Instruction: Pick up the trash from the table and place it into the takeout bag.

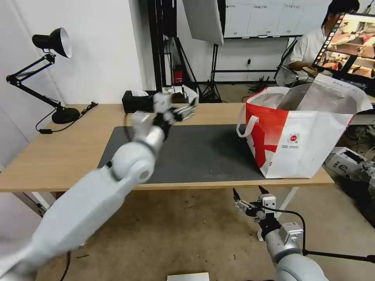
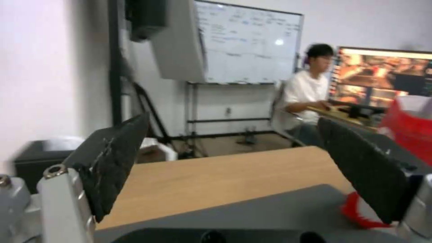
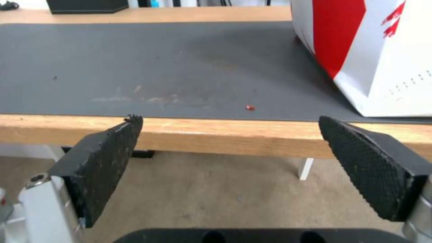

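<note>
Above the dark grey mat (image 1: 195,152), we are holding our left gripper (image 1: 186,111) wide apart; our right gripper (image 1: 246,203), also spread, is hovering at the table's near edge, at seven o'clock from the takeout bag (image 1: 304,132).

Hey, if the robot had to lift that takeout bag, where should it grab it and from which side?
Probably by the white loop handle on the takeout bag's left end wall. It hangs free as an open loop facing the mat, so the open left end effector, hovering above the mat, could hook it from the left.
</note>
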